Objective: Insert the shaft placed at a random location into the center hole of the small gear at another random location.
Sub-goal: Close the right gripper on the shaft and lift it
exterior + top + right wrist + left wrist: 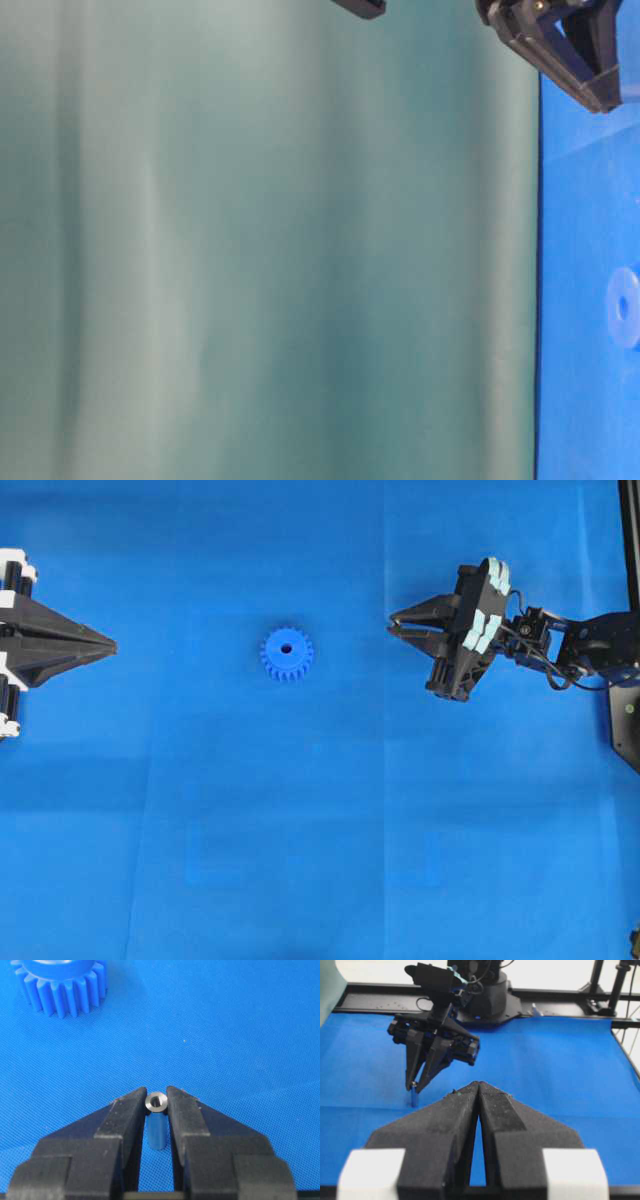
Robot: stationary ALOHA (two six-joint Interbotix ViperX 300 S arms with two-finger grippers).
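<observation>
Shaft handling is seen closest in the right wrist view: the pin is stood upright between the tips of the right tool, its shiny round end facing up, and it is pinched near the top by the two narrowed jaws. The grip is judged to be placed high so that the lower length is left free to enter a hole. Whether the foot is touching the blue bench cannot be told from this view; in the left wrist view the pin is seen hanging straight down from the dark fingers, its foot at or just above the cloth.

Farther off in the right wrist view, the small gear is found at the upper left, lying flat, well apart from the pin. An upright hold is judged to suit this, since the center hole faces upward in the overhead view.

Beyond that, on the far side of the bench, the left tool is kept shut on nothing, parked clear of the gear, presumably so that the path is left free.

Insertion is not yet done; a carry across to the hub is judged to be needed next, with slight tilt of the pin a risk.
</observation>
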